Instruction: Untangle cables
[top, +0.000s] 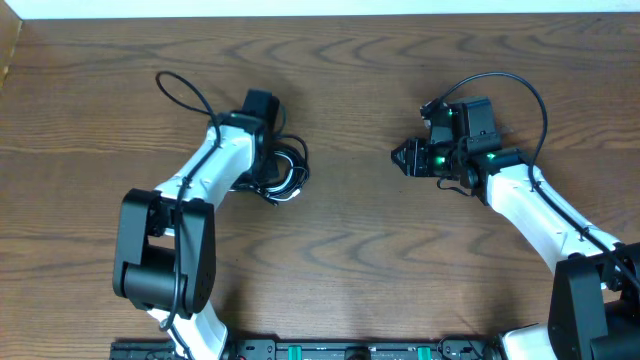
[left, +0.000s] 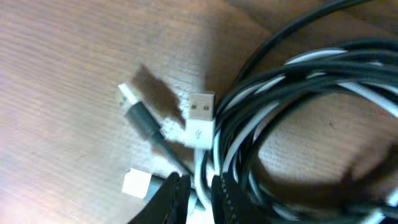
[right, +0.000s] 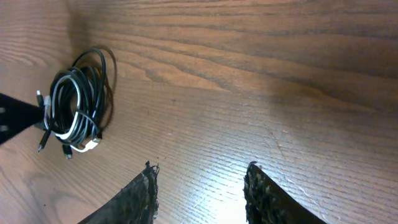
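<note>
Beneath the fingers of the left claw (left: 200, 186) runs a strand of the white cable (left: 200, 142), and the jaws stand nearly together above it, so I judge it not held there, just below its flat USB plug (left: 201, 107). Just left of that plug lies a black plug (left: 140, 116) with a bright tip, resting on the wood, and a further small white end shows beside the left finger. To the right, the black cable (left: 273, 53) sweeps round in several loops with white strands threaded among them, all one bundle (top: 285, 170) lying on the table (top: 350, 250) under the left wrist.

Well apart from it, the right claw (right: 200, 168) hangs over bare wood with its fingers apart and nothing between them; its camera sees the coil off to one side, black loops wound with white, and a few plug ends poking out at the lower edge.

As for progress, little or none shows: both cables lie coiled together, and no length has been drawn free. A first hold on the white cable near its plug is not yet in place. Pulling it out of the black loops and laying the two apart is all left to do.
</note>
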